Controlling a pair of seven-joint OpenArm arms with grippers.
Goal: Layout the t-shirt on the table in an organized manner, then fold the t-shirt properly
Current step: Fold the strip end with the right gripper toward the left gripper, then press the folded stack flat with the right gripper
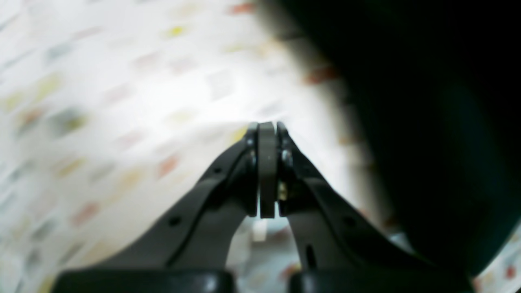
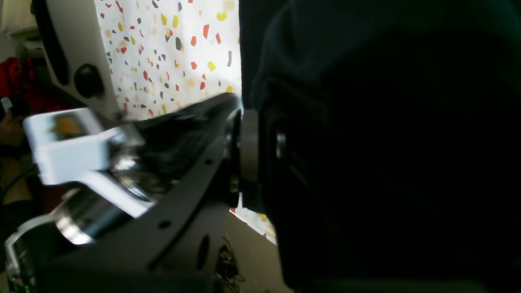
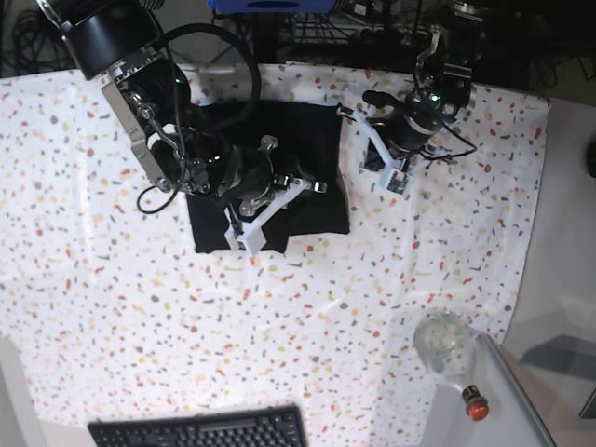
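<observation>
The black t-shirt [image 3: 270,140] lies as a folded, roughly square bundle on the speckled table [image 3: 112,279], at the back centre. My right gripper [image 3: 284,179] rests over the shirt's front right part. In the right wrist view its fingers [image 2: 248,142] are closed with black t-shirt [image 2: 386,142] cloth draped over and hiding the far finger. My left gripper [image 3: 365,112] is down at the table just right of the shirt's right edge. In the left wrist view the left gripper [image 1: 267,126] is shut, pad against pad with nothing between, over blurred table [image 1: 101,122], and the t-shirt [image 1: 427,122] fills the right side.
A black keyboard [image 3: 200,430] lies at the front edge. A clear round bottle [image 3: 445,343] with a red cap [image 3: 475,407] lies at the front right corner. A plain grey surface [image 3: 568,233] borders the table on the right. Cables and equipment [image 3: 372,28] crowd the back.
</observation>
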